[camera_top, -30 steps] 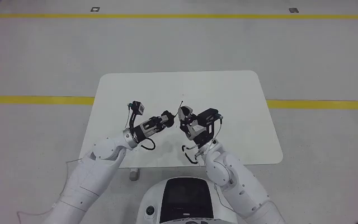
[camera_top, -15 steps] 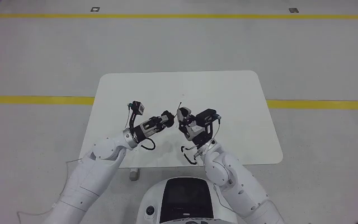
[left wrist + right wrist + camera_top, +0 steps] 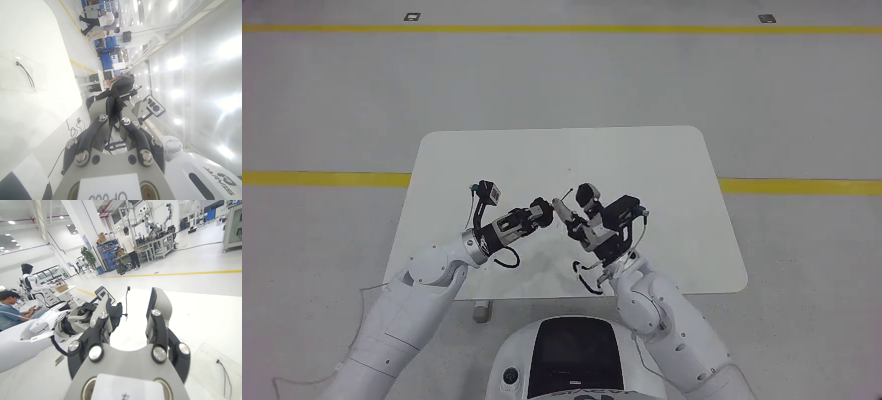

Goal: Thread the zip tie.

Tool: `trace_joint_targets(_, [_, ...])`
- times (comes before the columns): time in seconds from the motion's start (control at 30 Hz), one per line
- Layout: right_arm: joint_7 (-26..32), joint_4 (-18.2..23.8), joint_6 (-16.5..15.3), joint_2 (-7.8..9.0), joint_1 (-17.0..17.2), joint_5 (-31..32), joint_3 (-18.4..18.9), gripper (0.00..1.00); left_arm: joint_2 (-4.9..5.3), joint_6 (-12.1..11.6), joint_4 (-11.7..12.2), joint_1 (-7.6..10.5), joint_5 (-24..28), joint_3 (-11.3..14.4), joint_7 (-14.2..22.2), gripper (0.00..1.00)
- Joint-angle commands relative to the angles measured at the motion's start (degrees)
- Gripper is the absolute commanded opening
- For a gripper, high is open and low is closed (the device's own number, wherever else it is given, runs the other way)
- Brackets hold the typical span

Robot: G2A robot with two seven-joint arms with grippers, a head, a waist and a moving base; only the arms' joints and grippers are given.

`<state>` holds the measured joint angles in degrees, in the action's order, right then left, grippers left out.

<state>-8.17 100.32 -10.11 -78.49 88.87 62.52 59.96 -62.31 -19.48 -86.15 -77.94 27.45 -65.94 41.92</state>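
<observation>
Right wrist view: the right gripper (image 3: 130, 306) hangs over the white table (image 3: 198, 313), jaws wide apart and empty. Near it, the left gripper (image 3: 118, 310) is clamped on the black zip tie (image 3: 126, 300) — upright, head end up, in the air above the table.

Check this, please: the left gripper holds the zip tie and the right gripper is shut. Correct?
No. The left gripper holds the zip tie, but the right gripper is open, fingers wide apart, as the right wrist view shows.
</observation>
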Motion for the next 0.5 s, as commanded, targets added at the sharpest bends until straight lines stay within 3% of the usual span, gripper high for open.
trace_joint_targets(0.0, [-0.1, 0.0, 0.0, 0.01, 0.1, 0.1, 0.1, 1.00, 0.00, 0.0, 0.0, 0.00, 0.0, 0.0, 0.0, 0.00])
trace_joint_targets(0.23, [-0.1, 0.0, 0.0, 0.01, 0.1, 0.1, 0.1, 1.00, 0.00, 0.0, 0.0, 0.00, 0.0, 0.0, 0.0, 0.00])
trace_joint_targets(0.33, [-0.3, 0.4, 0.1, 0.55, -0.6, 8.8, 0.7, 1.00, -0.05, 1.8, -0.4, -0.17, 2.9, -0.2, -0.4, 0.00])
trace_joint_targets(0.47, [-2.3, 0.6, -1.5, 1.38, -0.2, 18.3, 1.7, 1.00, 0.17, 6.2, -0.4, -0.46, 10.6, -1.7, 3.4, 0.00])
